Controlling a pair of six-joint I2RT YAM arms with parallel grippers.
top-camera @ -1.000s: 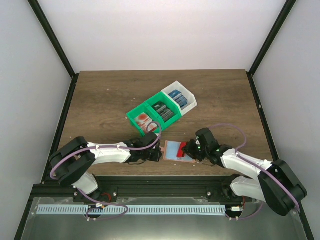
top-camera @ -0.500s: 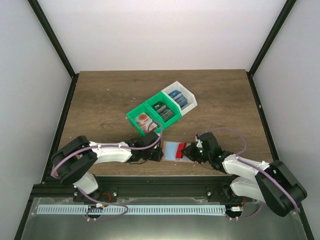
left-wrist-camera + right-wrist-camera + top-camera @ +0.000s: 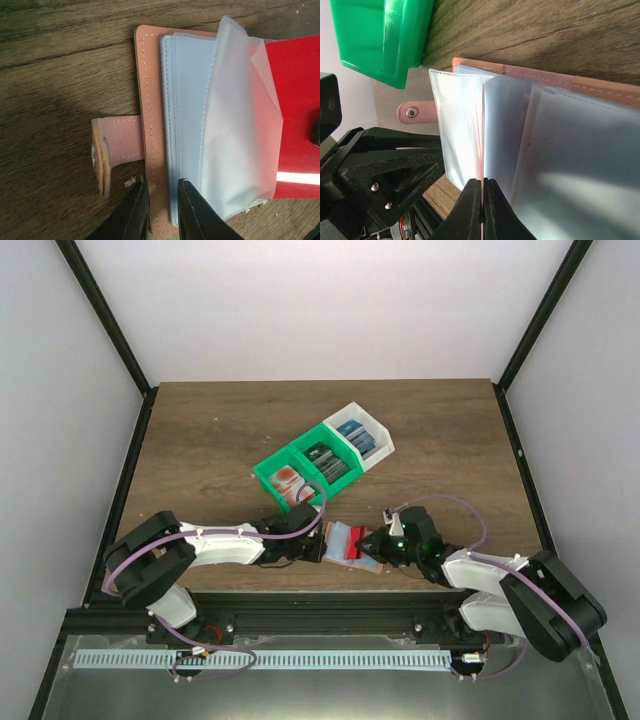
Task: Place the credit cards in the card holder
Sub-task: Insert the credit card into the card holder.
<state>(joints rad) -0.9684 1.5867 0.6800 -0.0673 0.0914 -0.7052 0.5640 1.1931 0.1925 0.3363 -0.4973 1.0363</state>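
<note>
Pinches the card holder [image 3: 150, 100] edge narrowly with left gripper [image 3: 162, 182]; clamps red-and-white credit card [image 3: 295, 100] in fully closed right gripper [image 3: 481, 181], partly under clear sleeve [image 3: 240, 125].

The card holder [image 3: 150, 100] is salmon-orange with pale stitching, and its sleeves [image 3: 190, 100] are frosted pale blue. At its three o'clock, the credit card [image 3: 297, 90] is red with a white stripe. Green bins [image 3: 300, 472] have a white bin [image 3: 365, 435] at their two o'clock. The bench [image 3: 220, 430] is dark brown wood grain.

One card holder [image 3: 150, 125], one red card [image 3: 295, 100], two green bins [image 3: 268, 478] and one white bin [image 3: 384, 452].
</note>
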